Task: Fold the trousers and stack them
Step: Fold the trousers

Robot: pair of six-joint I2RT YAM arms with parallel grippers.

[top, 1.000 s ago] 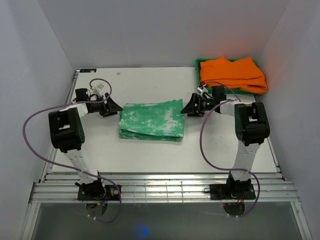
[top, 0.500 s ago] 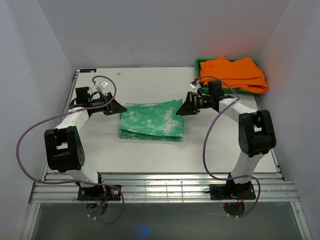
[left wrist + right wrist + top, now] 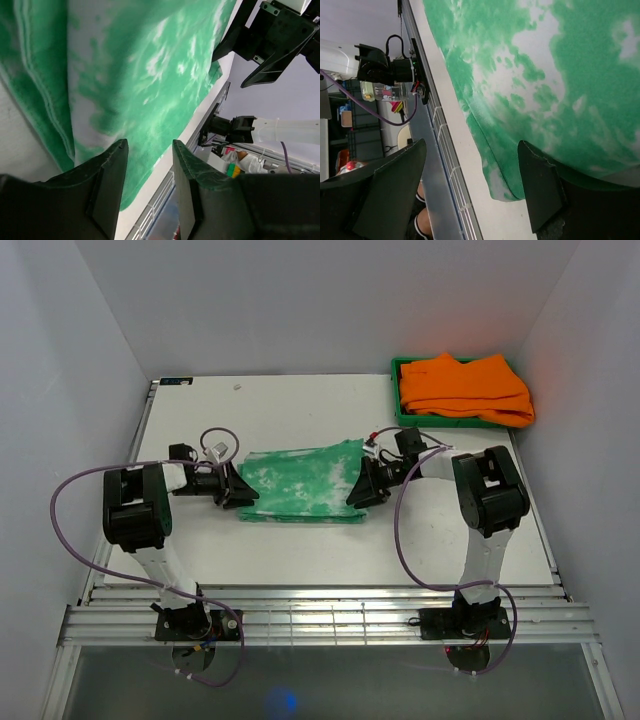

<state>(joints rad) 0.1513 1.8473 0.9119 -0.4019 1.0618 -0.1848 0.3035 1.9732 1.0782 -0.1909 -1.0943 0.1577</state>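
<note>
The trousers [image 3: 305, 485] lie folded mid-bench; your left gripper [image 3: 243, 496] and right gripper [image 3: 357, 494] flank them, jaws apart and empty, seemingly ready to pinch.

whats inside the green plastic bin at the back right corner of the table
Plain orange cloth garments lie heaped in the green plastic bin, filling it. The bin's floor and anything beneath the garments are covered.

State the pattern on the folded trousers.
The trousers are green with mottled white blotches, clearest in the right wrist view.
</note>
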